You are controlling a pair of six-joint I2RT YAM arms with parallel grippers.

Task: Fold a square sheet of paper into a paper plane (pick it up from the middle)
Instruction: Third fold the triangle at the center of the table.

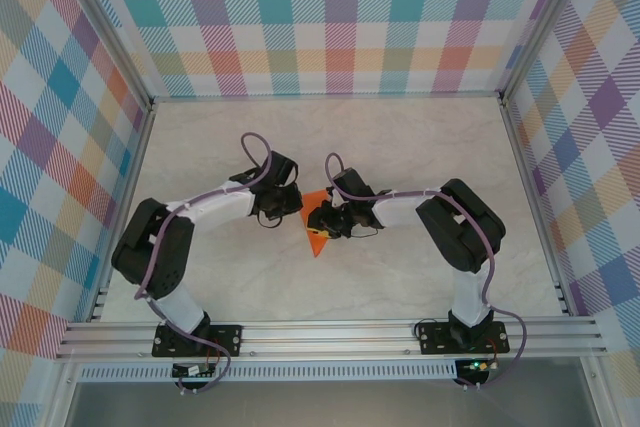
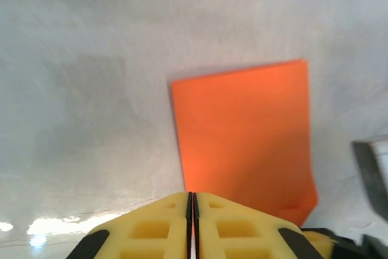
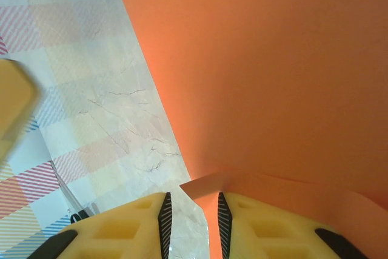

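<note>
Your left fingers (image 2: 182,207) were almost shut, with a thin gap between them, right at the near edge of the orange paper (image 2: 242,137); whether they pinched that edge could not be told. Your right fingers (image 3: 242,225) stood a little apart, a folded flap of the paper lying over one tip and the bench (image 3: 121,125) showing in the gap. The paper sat mid-bench between both arms' fingers. Beyond it lay marbled bench, then the plaid back wall (image 1: 330,17).

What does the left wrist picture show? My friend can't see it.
An orange sheet of paper lies on a pale table, one near corner curling up. The left gripper, yellow fingers almost shut, pokes in at the bottom.
</note>
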